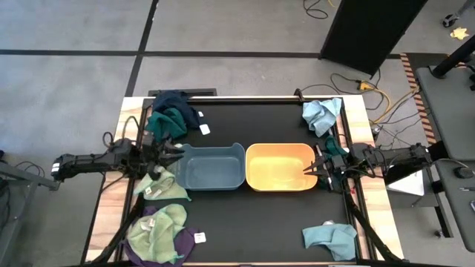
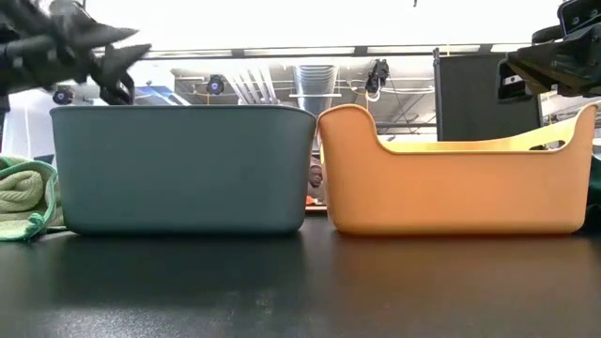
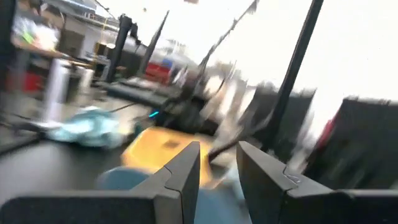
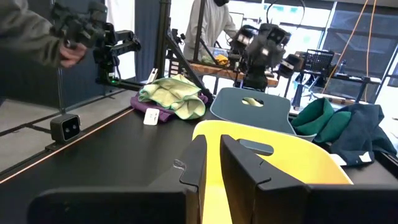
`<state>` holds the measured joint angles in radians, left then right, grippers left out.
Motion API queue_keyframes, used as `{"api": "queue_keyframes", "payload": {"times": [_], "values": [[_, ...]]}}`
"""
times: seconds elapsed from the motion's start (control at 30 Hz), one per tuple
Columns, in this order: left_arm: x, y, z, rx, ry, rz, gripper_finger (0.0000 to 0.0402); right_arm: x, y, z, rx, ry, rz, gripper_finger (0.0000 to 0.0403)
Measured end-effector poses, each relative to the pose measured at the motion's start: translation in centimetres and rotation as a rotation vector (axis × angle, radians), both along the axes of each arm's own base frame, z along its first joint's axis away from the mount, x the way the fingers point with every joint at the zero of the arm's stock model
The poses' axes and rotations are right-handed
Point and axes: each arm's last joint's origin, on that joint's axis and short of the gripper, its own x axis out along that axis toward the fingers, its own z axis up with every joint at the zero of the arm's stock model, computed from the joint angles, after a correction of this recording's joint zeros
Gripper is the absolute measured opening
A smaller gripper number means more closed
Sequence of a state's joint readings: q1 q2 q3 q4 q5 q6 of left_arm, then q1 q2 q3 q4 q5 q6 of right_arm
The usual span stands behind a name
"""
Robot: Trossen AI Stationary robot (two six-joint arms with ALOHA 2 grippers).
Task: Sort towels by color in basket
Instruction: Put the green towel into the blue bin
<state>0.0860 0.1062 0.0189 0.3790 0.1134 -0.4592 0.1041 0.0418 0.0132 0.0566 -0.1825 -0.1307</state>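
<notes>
Two tubs stand side by side mid-table: a blue-grey tub [image 1: 211, 167] and a yellow tub [image 1: 280, 167]. Both look empty. Towels lie around them: navy and dark teal ones [image 1: 171, 115] at the far left, a light blue one [image 1: 323, 115] at the far right, another light blue one [image 1: 330, 239] at the near right, a pale green one [image 1: 159, 185] beside the blue tub, and pale green on purple [image 1: 156, 233] at the near left. My left gripper [image 1: 174, 152] hovers open above the blue tub's left rim and holds nothing. My right gripper [image 1: 318, 167] hovers at the yellow tub's right rim, narrowly open and holding nothing.
Both arms reach in level from the table's left and right edges. In the low view the pale green towel [image 2: 23, 197] lies left of the blue tub [image 2: 178, 169]. A person [image 4: 31, 31] and stands with gear show beyond the table. Bare black mat [image 1: 252, 222] lies near the tubs.
</notes>
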Motion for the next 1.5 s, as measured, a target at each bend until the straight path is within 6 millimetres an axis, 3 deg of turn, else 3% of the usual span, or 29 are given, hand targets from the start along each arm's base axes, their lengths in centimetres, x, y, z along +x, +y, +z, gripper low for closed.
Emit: {"api": "queue_keyframes", "payload": {"times": [0.07, 0.23, 0.37, 0.5, 0.63, 0.73, 0.87, 1.0, 1.1, 1.3, 1.5], "values": [[-0.2, 0.0, 0.6, -0.114, -0.056, -0.039, 0.0091, 0.0, 0.0, 0.0, 0.000, 0.000, 0.000, 0.0038], [-0.3, 0.0, 1.1, -0.180, -0.098, -0.067, 0.0091, 0.0, 0.0, 0.0, 0.000, 0.000, 0.000, 0.0038], [-0.5, -0.2, 4.6, -0.235, -0.028, -0.093, 0.0091, 0.0, 0.0, 0.0, 0.000, 0.000, 0.001, 0.0038], [-0.5, 0.0, 7.8, -0.247, 0.332, 0.028, 0.0091, 0.0, 0.0, 0.0, 0.000, 0.000, 0.000, 0.0038], [-0.4, 0.1, 9.5, -0.411, 0.709, 0.112, 0.0091, 0.0, 0.0, 0.0, 0.000, 0.000, 0.000, 0.0038], [0.3, -0.3, 10.7, -0.506, 0.942, 0.060, 0.0096, 0.0, 0.0, 0.0, 0.000, 0.000, 0.000, 0.0038], [1.5, -1.1, 12.1, -0.472, 1.236, 0.021, 0.0115, 0.0, 0.0, 0.0, 0.000, 0.000, 0.000, 0.0038], [2.2, -2.1, 12.4, -0.360, 1.580, 0.014, 0.0146, 0.0, 0.0, 0.0, 0.000, 0.000, 0.000, 0.0038], [2.9, -2.7, 12.3, -0.313, 1.723, 0.018, 0.0176, 0.0, 0.0, 0.0, 0.000, 0.000, 0.001, 0.0038], [4.9, -3.4, 10.9, -0.296, 1.743, 0.009, 0.0227, 0.0, 0.0, 0.0, 0.000, 0.000, 0.000, 0.0038], [5.3, -3.4, 7.6, -0.300, 1.783, 0.058, 0.0236, 0.0, 0.0, 0.0, 0.000, 0.000, 0.000, 0.0038]]}}
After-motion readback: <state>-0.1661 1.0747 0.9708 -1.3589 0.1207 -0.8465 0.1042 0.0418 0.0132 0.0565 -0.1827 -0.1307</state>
